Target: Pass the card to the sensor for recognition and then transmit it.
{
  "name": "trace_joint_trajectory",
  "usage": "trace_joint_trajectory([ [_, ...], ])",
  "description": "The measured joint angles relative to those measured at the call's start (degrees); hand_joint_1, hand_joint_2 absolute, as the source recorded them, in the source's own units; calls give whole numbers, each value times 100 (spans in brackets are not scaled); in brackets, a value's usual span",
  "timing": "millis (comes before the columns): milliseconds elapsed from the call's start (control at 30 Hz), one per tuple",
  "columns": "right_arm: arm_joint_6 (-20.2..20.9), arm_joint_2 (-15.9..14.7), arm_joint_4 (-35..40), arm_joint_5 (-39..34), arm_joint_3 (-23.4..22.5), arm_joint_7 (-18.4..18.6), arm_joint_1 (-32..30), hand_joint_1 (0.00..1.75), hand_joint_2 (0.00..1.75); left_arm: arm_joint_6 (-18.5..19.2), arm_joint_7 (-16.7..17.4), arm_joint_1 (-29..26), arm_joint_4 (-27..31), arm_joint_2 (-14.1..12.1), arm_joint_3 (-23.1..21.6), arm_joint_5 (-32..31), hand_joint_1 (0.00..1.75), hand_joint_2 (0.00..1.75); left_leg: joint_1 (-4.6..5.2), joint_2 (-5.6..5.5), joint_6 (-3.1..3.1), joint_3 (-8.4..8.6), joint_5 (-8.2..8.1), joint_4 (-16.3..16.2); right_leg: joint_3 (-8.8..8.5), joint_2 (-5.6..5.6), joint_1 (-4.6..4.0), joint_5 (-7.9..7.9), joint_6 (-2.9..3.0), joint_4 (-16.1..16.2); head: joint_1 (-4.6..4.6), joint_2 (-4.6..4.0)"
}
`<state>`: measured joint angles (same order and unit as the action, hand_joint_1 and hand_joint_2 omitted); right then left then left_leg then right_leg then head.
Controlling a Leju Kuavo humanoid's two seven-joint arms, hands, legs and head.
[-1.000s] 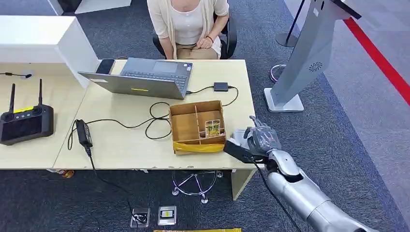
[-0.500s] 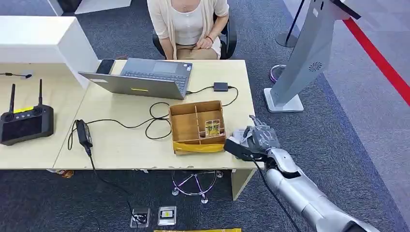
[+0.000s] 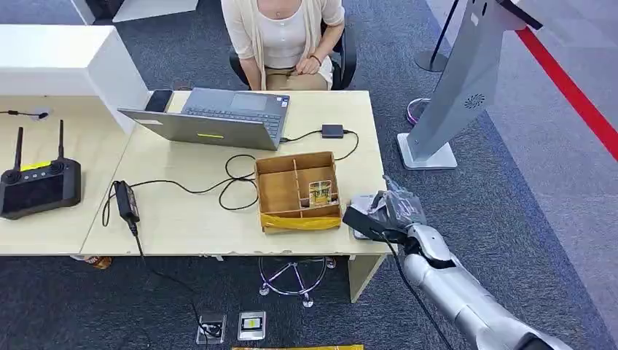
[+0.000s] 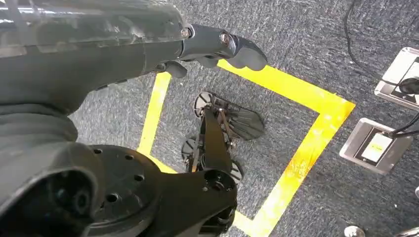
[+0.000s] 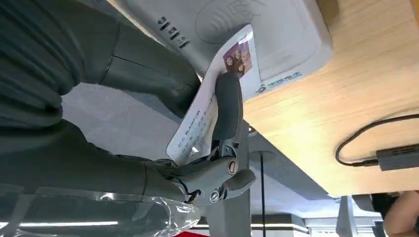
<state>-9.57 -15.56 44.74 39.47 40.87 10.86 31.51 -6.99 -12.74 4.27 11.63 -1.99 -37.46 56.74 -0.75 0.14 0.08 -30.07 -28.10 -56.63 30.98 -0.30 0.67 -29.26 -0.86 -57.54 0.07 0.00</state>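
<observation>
Holding a white card (image 5: 217, 98) pinched between thumb and fingers (image 5: 227, 106), the robot's right hand (image 3: 390, 211) presses it against the white sensor (image 5: 257, 34) at the bench (image 3: 189, 219) corner, just beside a wooden box (image 3: 297, 191); a person (image 3: 284, 36) sits behind the laptop (image 3: 218, 117); the left hand (image 4: 217, 47) hangs over the floor, fingers wide open on nothing.

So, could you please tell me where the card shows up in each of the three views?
Head view: hidden under the right hand at the table's front right corner.
Left wrist view: not in it.
Right wrist view: card at centre, held over the white sensor.
Shared landmark: the table.
</observation>
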Motion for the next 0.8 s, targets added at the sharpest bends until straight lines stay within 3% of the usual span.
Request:
trace_joint_trajectory([
  [167, 101, -68, 272, 136, -83, 245, 20, 175, 175, 35, 0, 0, -2, 0, -2, -101, 0, 0, 0, 2, -1, -3, 1, 0, -2, 2, 0, 6, -2, -1, 0, 0],
  [400, 472, -125, 1325, 157, -94, 446, 314, 175, 175, 74, 0, 1, -4, 0, -79, -221, 0, 0, -1, 2, -2, -6, 3, 0, 5, 2, 0, 8, 1, -2, -2, 0],
  [533, 689, -98, 1896, -519, -85, 85, 517, 175, 175, 120, -7, 11, -4, 2, -153, -380, 0, 0, -1, 1, -3, -10, 3, 0, 6, 1, -1, 8, 1, -5, -2, 0],
  [600, 771, -57, 2198, -890, -55, 173, 691, 175, 175, 122, -7, 44, -4, 2, -201, -424, 0, 0, -1, 1, -3, -10, 4, 0, 9, 1, -1, 8, 1, -5, -2, 0],
  [800, 754, -26, 2743, -1102, 20, 216, 927, 175, 175, 129, -7, 81, -4, 4, -304, -470, 0, 0, 0, 0, -3, -11, 4, 0, 7, 0, 0, 8, 1, -4, 0, 0],
])
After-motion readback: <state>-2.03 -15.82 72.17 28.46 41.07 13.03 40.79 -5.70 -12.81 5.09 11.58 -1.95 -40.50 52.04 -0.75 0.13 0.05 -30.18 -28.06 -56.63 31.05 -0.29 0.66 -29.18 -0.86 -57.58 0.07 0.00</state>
